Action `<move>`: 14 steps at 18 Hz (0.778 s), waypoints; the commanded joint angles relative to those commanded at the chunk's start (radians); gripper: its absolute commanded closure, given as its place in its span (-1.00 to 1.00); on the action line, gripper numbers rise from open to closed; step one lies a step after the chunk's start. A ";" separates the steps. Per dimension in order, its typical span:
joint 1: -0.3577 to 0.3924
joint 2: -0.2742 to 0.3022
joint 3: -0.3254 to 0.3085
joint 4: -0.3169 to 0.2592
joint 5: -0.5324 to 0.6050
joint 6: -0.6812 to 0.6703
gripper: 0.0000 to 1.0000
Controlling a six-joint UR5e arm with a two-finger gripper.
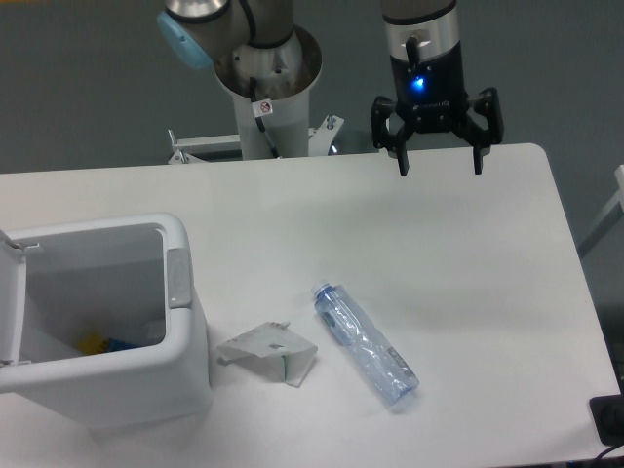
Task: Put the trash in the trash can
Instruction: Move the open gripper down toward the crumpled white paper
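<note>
White plastic dominates the scene: an open trash can [117, 322] stands at the near left of a pale bench [390, 234], its lid [10, 302] swung back on the left side and a grey latch tab [179, 278] showing on its right rim. Something yellow and blue lies at the bottom of the bin, too small to identify. Both pieces of trash remain on the bench. A folded greyish-white card [270, 351] sits just beside the bin's right wall, and a crushed clear bluish bottle [364, 343] lies near it, slanting from upper left to lower right. The robot's claw [439, 161] hangs above the far edge of the bench, well apart from both items, fingers spread and holding nothing, a blue light glowing on its body. By the look of things, the job stands at its first step, with no pickup yet made. The next move would likely call for the arm to travel toward the near side, descend over one item and line its fingers across the bottle's narrow width or the card's raised fold.
</note>
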 joint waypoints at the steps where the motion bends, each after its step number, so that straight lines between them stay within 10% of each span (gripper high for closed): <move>1: -0.002 -0.002 -0.006 0.003 0.000 0.003 -1.00; 14: -0.150 -0.208 -0.005 0.184 0.006 -0.239 -1.00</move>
